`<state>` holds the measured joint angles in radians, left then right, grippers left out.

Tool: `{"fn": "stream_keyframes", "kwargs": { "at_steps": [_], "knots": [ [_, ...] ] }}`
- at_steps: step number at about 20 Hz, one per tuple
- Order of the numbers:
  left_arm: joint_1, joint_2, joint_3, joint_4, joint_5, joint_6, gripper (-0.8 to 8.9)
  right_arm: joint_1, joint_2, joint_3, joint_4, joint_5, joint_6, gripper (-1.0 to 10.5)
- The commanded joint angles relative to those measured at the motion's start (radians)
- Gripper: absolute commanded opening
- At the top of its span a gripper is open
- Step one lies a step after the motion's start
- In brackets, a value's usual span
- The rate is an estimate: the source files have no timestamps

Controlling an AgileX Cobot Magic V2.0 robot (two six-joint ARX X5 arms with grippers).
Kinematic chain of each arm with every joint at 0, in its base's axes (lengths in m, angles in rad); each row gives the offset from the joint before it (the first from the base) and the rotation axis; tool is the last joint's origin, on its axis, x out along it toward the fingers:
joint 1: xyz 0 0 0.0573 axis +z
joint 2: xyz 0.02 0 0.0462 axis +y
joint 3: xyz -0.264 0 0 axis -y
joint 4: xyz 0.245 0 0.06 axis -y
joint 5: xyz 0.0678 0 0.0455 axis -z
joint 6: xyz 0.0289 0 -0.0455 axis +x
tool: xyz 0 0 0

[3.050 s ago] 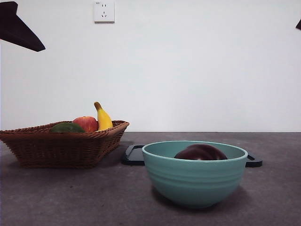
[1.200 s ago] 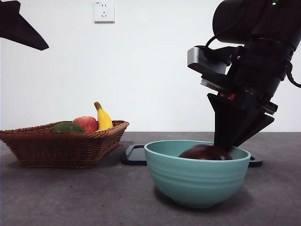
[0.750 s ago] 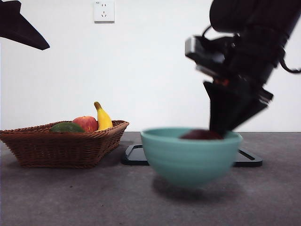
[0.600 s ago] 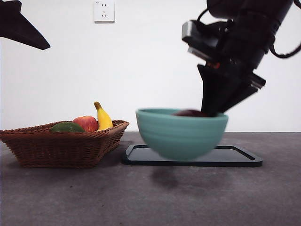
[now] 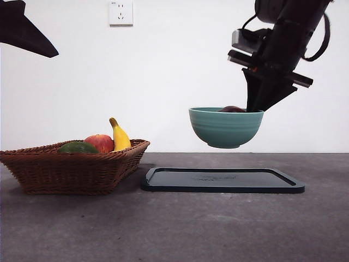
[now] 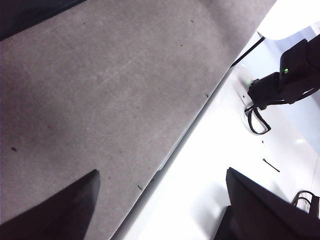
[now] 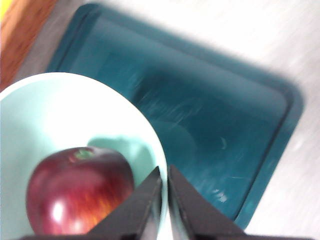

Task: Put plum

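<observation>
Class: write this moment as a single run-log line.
right gripper: shut on bowl rim | bowl: airborne above tray | plum: inside bowl | left gripper: open, idle

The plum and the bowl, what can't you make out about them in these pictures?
- Plum: front view shows only its top; the teal bowl wall hides the rest.
- Bowl: right wrist view is blurred and its edges cut off part of the rim.
- Right end effector: pinched on the bowl's rim, the inner fingertip hidden in the front view.

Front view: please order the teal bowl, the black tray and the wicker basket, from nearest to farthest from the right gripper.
1. Teal bowl: held in the air by the right gripper, clamped on its rim.
2. Black tray: on the table, below the bowl.
3. Wicker basket: far across the table.
</observation>
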<state>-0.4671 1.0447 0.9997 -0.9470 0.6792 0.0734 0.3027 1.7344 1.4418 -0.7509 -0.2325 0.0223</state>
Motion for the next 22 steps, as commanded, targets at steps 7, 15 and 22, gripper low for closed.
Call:
{"fn": "stream_keyframes", "kwargs": {
  "at_steps": [7,15,22],
  "knots": [
    [-0.005,0.007,0.009,0.005,0.002,0.020,4.04,-0.011,0.233,0.154,0.017,-0.002,-0.008,0.1],
    [-0.005,0.007,0.009,0.006,0.002,0.020,4.04,-0.010,0.283,0.157,0.016,-0.003,-0.008,0.1],
    [-0.005,0.007,0.009,0.008,0.002,0.020,4.04,-0.011,0.265,0.160,0.008,-0.003,0.019,1.5]
  ]
}}
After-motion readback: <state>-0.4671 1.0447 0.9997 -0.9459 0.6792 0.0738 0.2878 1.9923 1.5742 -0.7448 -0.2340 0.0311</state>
